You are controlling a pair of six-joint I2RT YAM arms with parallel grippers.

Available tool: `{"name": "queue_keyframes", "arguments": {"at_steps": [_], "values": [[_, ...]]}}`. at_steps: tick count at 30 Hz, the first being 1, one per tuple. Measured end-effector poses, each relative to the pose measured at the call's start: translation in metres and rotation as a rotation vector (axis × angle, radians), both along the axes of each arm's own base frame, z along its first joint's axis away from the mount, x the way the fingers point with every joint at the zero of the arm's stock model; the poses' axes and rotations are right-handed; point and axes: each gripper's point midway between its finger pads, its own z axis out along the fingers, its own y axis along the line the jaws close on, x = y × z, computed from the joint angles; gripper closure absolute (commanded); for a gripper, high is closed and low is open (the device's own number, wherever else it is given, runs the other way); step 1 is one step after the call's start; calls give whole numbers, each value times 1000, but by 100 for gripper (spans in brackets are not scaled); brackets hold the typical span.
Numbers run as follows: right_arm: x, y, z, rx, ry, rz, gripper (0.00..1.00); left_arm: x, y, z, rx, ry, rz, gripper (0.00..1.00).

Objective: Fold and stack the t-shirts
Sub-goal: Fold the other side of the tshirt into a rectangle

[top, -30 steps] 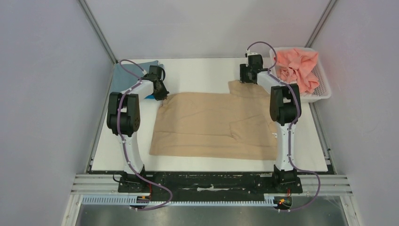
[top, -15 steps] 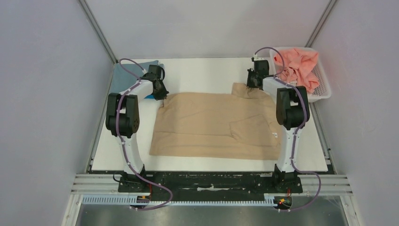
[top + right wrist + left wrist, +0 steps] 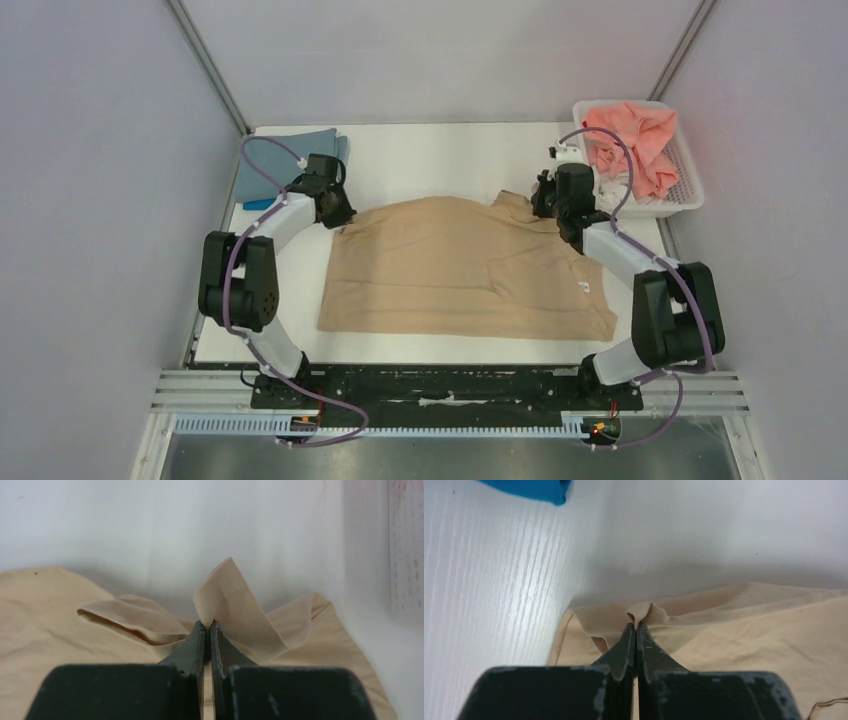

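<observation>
A tan t-shirt (image 3: 450, 265) lies spread across the middle of the white table (image 3: 440, 150). My left gripper (image 3: 338, 216) is shut on its far left corner, a small pinch of tan cloth (image 3: 644, 614) poking past the tips. My right gripper (image 3: 543, 205) is shut on the far right corner, where a tan flap (image 3: 231, 600) stands up. A grey-blue t-shirt (image 3: 280, 160) lies folded at the far left with a bright blue t-shirt (image 3: 258, 204) edge beneath it, seen also as bright blue cloth (image 3: 531, 487) in the left wrist view. A coral-pink t-shirt (image 3: 630, 140) fills the basket.
The white perforated basket (image 3: 685, 185) stands at the far right corner, with its wall (image 3: 405, 545) close to my right gripper. Grey enclosure walls surround the table. The arm bases and a rail run along the near edge.
My right gripper has shut on the shirt's far right corner. Both grippers have pulled toward the near side, and the shirt's far edge now bows up between them.
</observation>
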Motion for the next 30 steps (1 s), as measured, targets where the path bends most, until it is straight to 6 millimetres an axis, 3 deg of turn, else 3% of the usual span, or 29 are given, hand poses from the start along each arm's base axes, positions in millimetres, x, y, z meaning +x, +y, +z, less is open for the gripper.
{"name": "queue_keyframes", "arguments": {"at_steps": [4, 7, 13, 18, 23, 30], "values": [[-40, 2, 7, -10, -22, 10, 100, -26, 4, 1, 3, 3, 1, 98], [-68, -7, 17, -21, -51, -12, 100, -40, 7, 5, 1, -13, 0, 98], [-108, -18, 33, -29, -109, -13, 100, -62, 14, 7, 16, -37, 14, 98], [-133, -21, 20, -39, -78, 7, 100, -80, 24, 3, 47, -39, 36, 98], [-154, -22, -1, -40, -19, 28, 100, -81, 28, 6, 63, -54, 49, 98], [-170, -25, -4, -56, 6, 39, 100, -83, 27, 5, 63, -45, 32, 98]]}}
